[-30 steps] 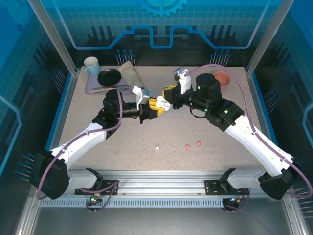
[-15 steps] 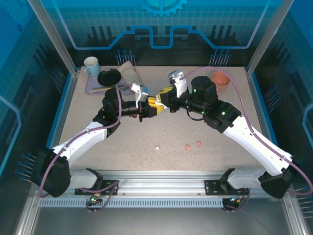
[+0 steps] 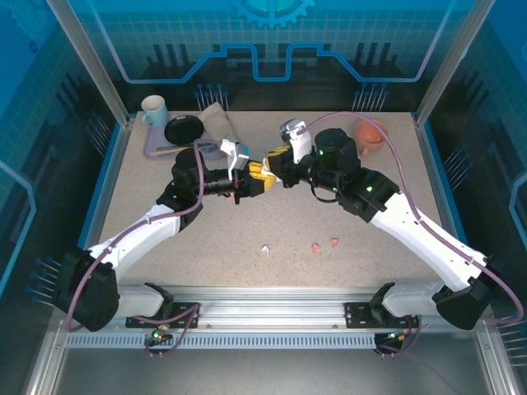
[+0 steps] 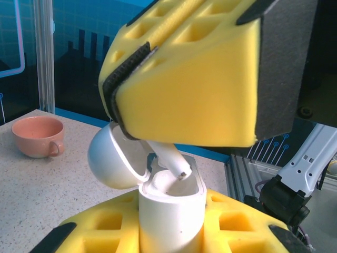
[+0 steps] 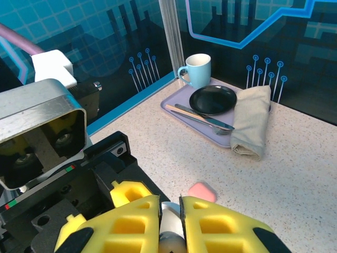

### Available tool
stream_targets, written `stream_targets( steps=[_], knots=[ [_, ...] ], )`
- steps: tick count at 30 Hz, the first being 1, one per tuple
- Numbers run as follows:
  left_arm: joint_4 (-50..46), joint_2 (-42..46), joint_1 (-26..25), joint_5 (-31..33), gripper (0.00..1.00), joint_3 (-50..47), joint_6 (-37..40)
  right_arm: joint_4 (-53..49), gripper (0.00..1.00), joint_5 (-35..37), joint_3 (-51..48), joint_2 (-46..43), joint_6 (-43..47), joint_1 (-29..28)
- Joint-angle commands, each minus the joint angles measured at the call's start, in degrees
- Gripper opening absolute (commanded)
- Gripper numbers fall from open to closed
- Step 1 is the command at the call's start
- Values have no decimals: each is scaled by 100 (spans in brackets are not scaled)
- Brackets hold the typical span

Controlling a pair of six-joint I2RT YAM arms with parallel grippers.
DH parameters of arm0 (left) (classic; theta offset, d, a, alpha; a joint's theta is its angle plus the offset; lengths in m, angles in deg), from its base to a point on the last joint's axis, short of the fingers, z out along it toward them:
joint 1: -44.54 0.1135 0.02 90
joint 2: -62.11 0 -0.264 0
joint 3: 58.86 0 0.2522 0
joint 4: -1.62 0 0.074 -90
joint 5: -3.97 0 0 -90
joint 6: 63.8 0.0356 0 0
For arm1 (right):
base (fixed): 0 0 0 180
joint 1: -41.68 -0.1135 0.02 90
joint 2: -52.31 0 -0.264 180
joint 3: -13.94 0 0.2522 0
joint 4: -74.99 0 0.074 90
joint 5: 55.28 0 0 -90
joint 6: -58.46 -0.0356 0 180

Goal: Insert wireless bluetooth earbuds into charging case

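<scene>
My left gripper [image 3: 249, 176] is shut on a white charging case [image 4: 171, 211], held upright above the table with its round lid [image 4: 110, 158] swung open. My right gripper [image 3: 277, 161] meets it from the right, shut on a white earbud [image 4: 167, 159]. The earbud's stem slants down and its tip is at the case's open mouth. In the right wrist view the earbud [image 5: 171, 232] sits pinched between the yellow pads [image 5: 131, 224]. A white earbud [image 3: 265, 249] and two pink earbuds [image 3: 316, 245] [image 3: 335, 242] lie on the table near the front.
A pink case [image 5: 202, 192] lies on the table below the grippers. At the back left, a lilac tray [image 3: 155, 151] carries a mug [image 3: 153, 109], a black plate [image 3: 183, 129], cutlery and a folded napkin [image 3: 218, 123]. A salmon cup [image 3: 369, 132] stands back right.
My right gripper has carried the earbud leftward to the open case. My left gripper held still with the case. The salmon cup has stayed in view beside the right arm.
</scene>
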Motion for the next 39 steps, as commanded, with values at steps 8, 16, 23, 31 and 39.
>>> stream_targets(
  steps=[8, 16, 23, 31, 39],
  knots=[
    [303, 70, 60, -95, 0, 177, -97, 150, 9, 223, -37, 130, 219, -258],
    [414, 72, 68, 37, 0, 156, -126, -41, 7, 628, -10, 216, 602, -654],
    [544, 54, 79, 151, 0, 125, -179, -162, 6, 1001, 32, 269, 842, -911],
    [684, 54, 120, 278, 0, 98, -272, -344, 7, 984, 4, 303, 954, -995],
    [767, 50, 149, 292, 0, 67, -378, -432, 12, 974, 93, 391, 812, -978]
  ],
)
